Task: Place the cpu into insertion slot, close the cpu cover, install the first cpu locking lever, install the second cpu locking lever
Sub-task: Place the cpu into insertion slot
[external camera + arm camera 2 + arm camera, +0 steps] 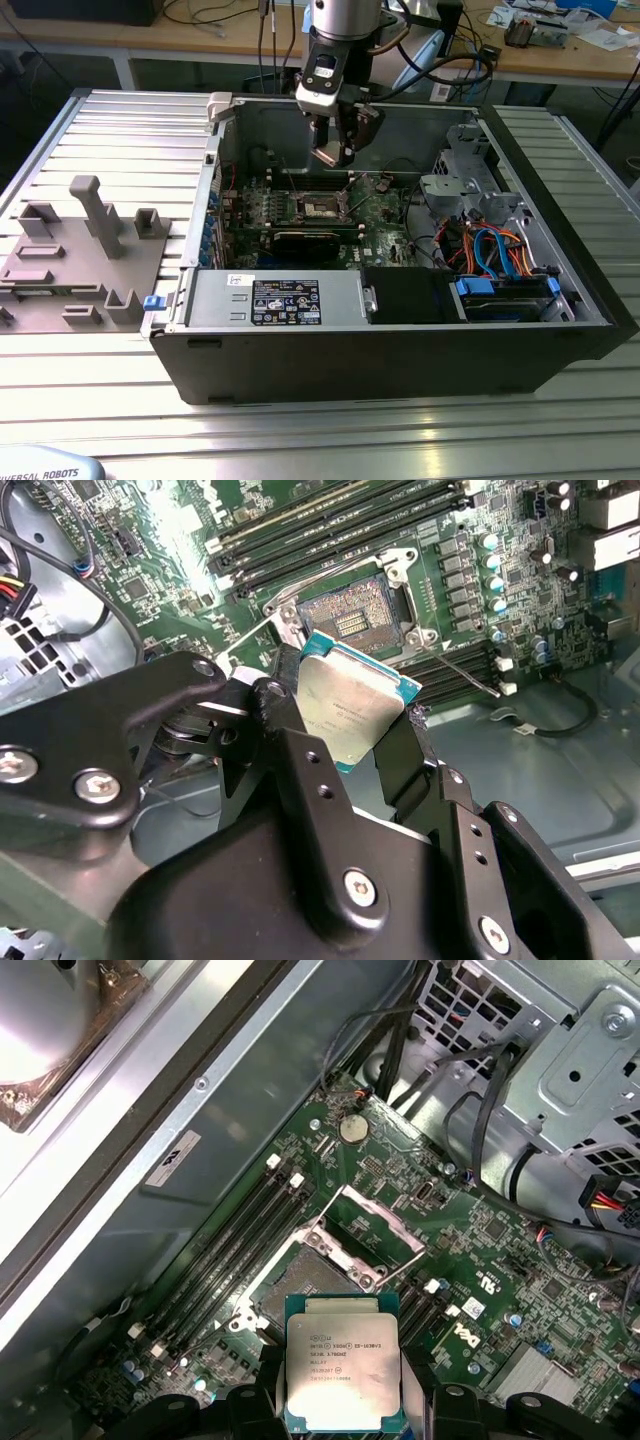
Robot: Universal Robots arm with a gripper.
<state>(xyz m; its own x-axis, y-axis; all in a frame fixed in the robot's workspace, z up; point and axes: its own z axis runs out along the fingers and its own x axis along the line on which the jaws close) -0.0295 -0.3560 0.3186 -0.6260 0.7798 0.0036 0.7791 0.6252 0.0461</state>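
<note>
The gripper (345, 712) clamps the cpu (343, 1365) by opposite edges, well above the open insertion slot (298, 1295); it looks light, rigid, slick and probably delicate underneath, so edge-holding seems right

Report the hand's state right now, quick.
Hand: closed on the cpu, held above the insertion slot, not yet seated.

Clear air lies between the cpu (338, 1372), held in the gripper (340, 1392), and the open insertion slot (290, 1286). The raised cpu cover (348, 1253) stands just beside it. Cables (490, 245) crowd the exterior view's right.
</note>
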